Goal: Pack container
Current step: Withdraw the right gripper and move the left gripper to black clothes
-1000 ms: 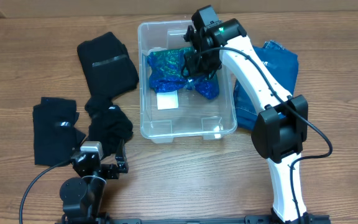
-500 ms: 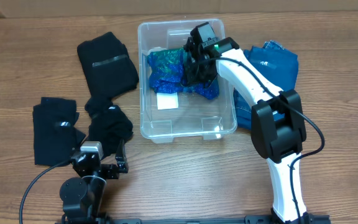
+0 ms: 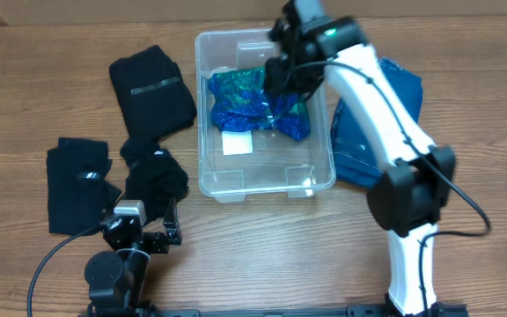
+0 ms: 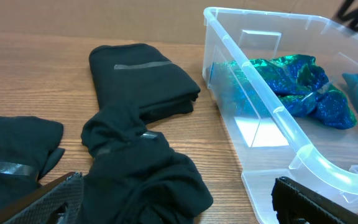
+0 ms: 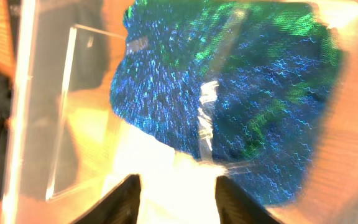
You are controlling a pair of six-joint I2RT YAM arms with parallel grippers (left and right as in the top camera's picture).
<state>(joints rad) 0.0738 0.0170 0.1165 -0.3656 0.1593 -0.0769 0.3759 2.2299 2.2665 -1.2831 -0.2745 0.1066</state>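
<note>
Two fingers of my right claw (image 5: 178,200) stand apart, gripping nothing, above the sparkly blue-green cloth (image 5: 229,93) that lies inside the container (image 3: 204,114). My left claw (image 4: 178,186) is spread too, empty, near the container's front left corner. Black garments (image 3: 152,88) lie left of the container and a folded blue garment (image 3: 399,92) lies right of it.
</note>
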